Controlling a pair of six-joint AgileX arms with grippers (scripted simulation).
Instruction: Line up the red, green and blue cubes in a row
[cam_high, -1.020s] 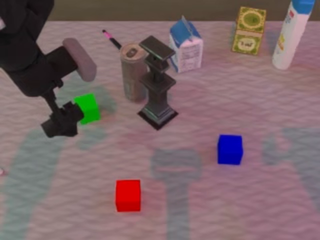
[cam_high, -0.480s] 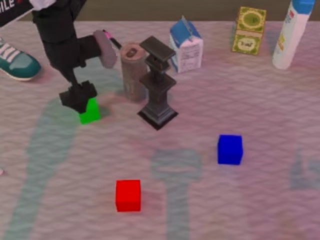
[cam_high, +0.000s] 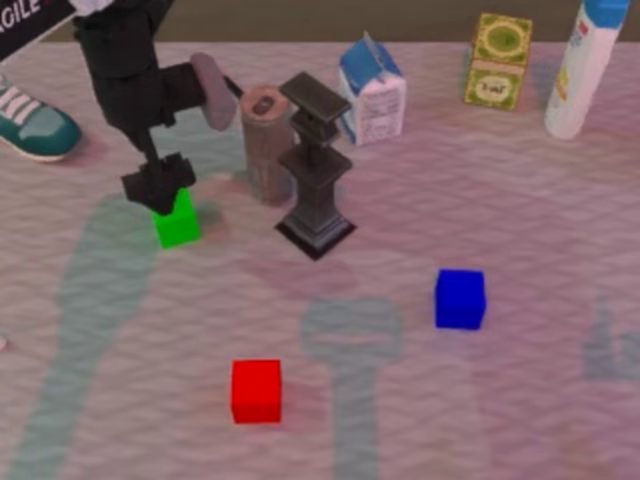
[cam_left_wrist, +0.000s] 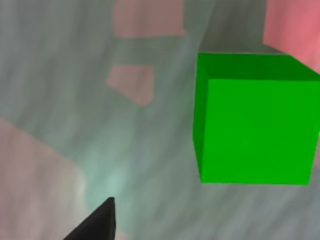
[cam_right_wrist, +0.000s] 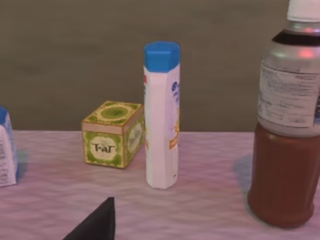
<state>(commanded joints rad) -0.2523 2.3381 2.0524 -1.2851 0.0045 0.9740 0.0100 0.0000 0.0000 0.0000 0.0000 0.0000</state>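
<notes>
Sitting lowest in the top view, the red cube (cam_high: 256, 391) is at bottom centre-left of the frame, alone on the tabletop (cam_high: 520, 200). Blue cube (cam_high: 460, 298) is up and right of it, centre-right, well apart. Green cube (cam_high: 177, 219) is in the left-centre, farther up, well apart from both; the three cubes make a triangle, not a row.

Left gripper (cam_high: 160, 186) hangs right over the green cube's far edge, arm coming down from the upper left of the frame. Cannot tell whether its fingers are apart or closed, or whether they touch the cube. Left wrist view: green cube (cam_left_wrist: 252, 120) fills the right half, resting on the tabletop, one dark fingertip (cam_left_wrist: 97, 225) at the bottom edge, apart from the cube.

Dark stapler-like stand (cam_high: 316, 165) is centre frame, just right of a can (cam_high: 265, 143); they look touching or nearly so. Shoe (cam_high: 30, 120) at the left edge. Farther back: pink pen (cam_high: 222, 77) behind the arm, milk carton (cam_high: 372, 90), tea box (cam_high: 499, 60), white bottle (cam_high: 586, 65) at upper right.

Right arm is out of the top view. Its wrist view shows the tea box (cam_right_wrist: 114, 133), white bottle (cam_right_wrist: 161, 115), a brown drink bottle (cam_right_wrist: 287, 115) at right, and one dark fingertip (cam_right_wrist: 97, 225) at the bottom; right gripper state cannot be told.
</notes>
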